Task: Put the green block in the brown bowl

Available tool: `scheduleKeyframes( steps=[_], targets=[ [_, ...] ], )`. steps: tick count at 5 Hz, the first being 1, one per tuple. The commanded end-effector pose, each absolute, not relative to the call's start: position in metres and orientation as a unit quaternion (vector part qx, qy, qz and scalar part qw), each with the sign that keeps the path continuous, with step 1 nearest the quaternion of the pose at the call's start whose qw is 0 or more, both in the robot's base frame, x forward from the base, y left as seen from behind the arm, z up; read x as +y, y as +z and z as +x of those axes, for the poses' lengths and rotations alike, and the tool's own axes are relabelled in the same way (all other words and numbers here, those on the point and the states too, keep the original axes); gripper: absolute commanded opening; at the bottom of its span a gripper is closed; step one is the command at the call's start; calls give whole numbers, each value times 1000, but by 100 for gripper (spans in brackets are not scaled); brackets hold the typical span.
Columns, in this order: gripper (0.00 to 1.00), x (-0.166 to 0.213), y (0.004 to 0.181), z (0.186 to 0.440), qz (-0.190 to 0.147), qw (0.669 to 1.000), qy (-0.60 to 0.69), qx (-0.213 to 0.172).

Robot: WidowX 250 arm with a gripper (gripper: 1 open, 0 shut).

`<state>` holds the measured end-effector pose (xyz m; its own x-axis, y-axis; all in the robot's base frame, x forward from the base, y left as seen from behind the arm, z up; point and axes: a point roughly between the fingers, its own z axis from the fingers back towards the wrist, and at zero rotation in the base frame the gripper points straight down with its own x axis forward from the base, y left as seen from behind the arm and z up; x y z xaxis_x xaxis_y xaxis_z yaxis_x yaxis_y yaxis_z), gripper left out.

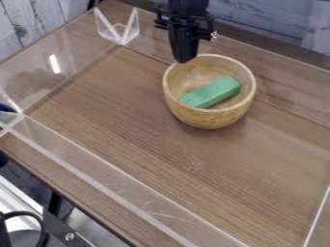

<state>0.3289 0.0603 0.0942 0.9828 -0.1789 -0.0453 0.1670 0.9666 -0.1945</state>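
The green block [210,93] lies flat inside the brown bowl [180,108], a round tan wooden bowl on the right half of the wooden table. My black gripper [184,57] hangs pointing down just above the bowl's far left rim, its fingers pressed together with nothing between them. It touches neither the block nor the bowl.
Clear acrylic walls [77,164] ring the wooden tabletop [116,116]. A clear acrylic bracket [119,27] stands at the back left corner. A white plank wall lies behind the table.
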Motion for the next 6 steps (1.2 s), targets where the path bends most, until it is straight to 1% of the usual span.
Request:
scheduleKeyframes(
  steps=[1, 4, 6],
  targets=[
    [0, 69, 118, 335, -84, 993, -82, -9],
    [0, 87, 121, 328, -83, 995, -61, -16],
    [0, 116, 122, 317, -79, 996, -22, -23]
  ],
)
